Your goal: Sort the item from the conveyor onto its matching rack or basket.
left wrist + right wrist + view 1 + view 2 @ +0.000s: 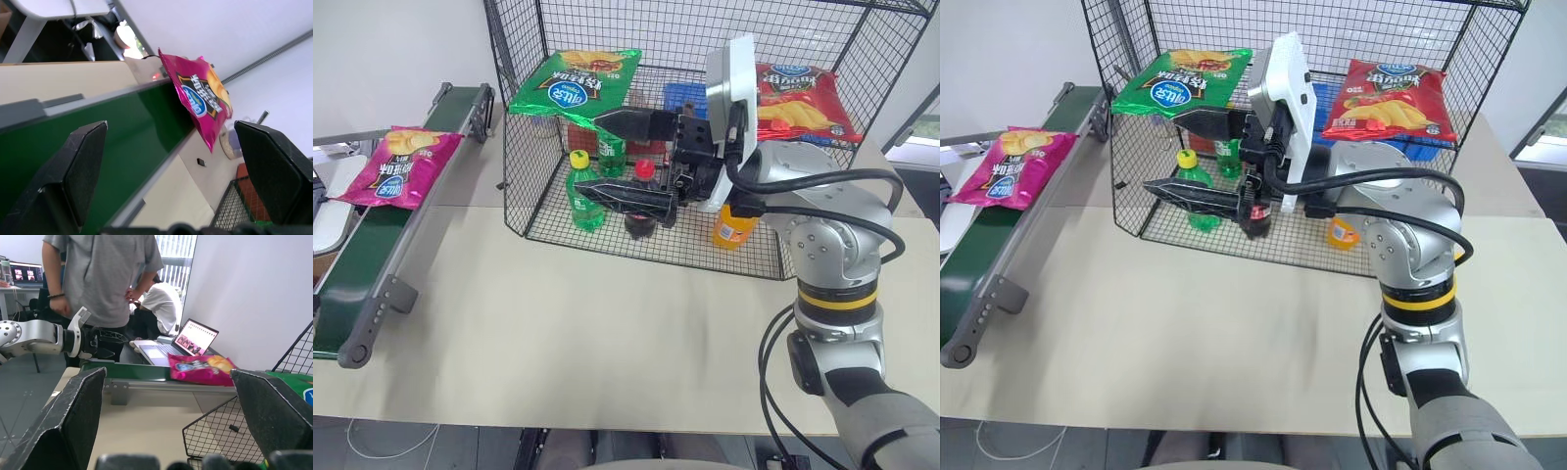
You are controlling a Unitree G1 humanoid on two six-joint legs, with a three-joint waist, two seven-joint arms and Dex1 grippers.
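We see the pink chip bag on the conveyor, apart from both grippers: left gripper and right gripper gape wide, empty.

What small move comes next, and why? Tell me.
Probably bring the open left gripper along the conveyor toward the pink chip bag. The bag lies ungripped on the belt, ahead of the left fingers, while the open right gripper hangs in front of the wire rack.

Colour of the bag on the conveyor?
Magenta-pink bag with a blue oval logo; clearest in the left eye view.
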